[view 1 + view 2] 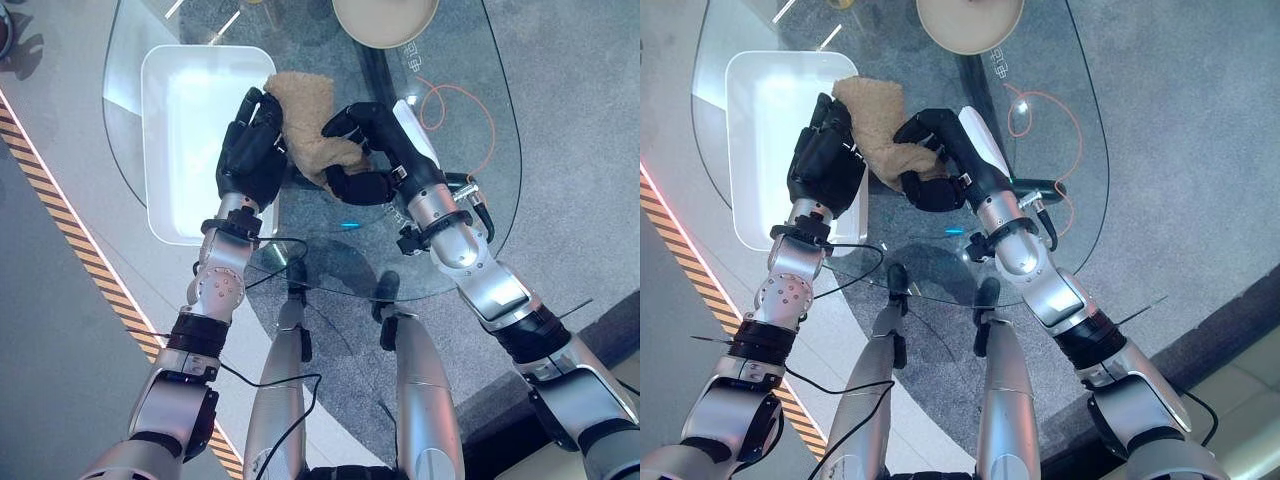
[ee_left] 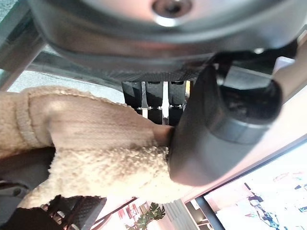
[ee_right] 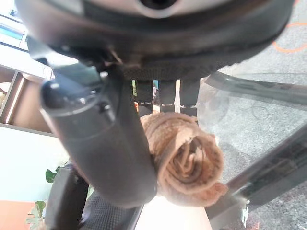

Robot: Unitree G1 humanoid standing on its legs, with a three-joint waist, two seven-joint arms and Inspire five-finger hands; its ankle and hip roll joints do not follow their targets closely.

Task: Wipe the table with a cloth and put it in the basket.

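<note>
A tan fluffy cloth (image 1: 305,115) hangs bunched above the glass table (image 1: 480,190), right beside the white basket (image 1: 170,90). Both hands hold it. My left hand (image 1: 250,150) is at the cloth's left edge, over the basket's right rim, with its thumb (image 2: 216,129) pressed into the cloth (image 2: 91,139) against its fingers. My right hand (image 1: 375,140) grips the right side, fingers curled over the top and thumb (image 3: 105,143) beneath. There the cloth (image 3: 187,163) is rolled into a wad.
The basket is a shallow white rectangular tub with nothing in it, at the table's left end. A round beige object (image 1: 385,20) sits at the table's far edge. An orange cable (image 1: 462,105) loops on the glass. A striped floor strip (image 1: 60,220) runs along the left.
</note>
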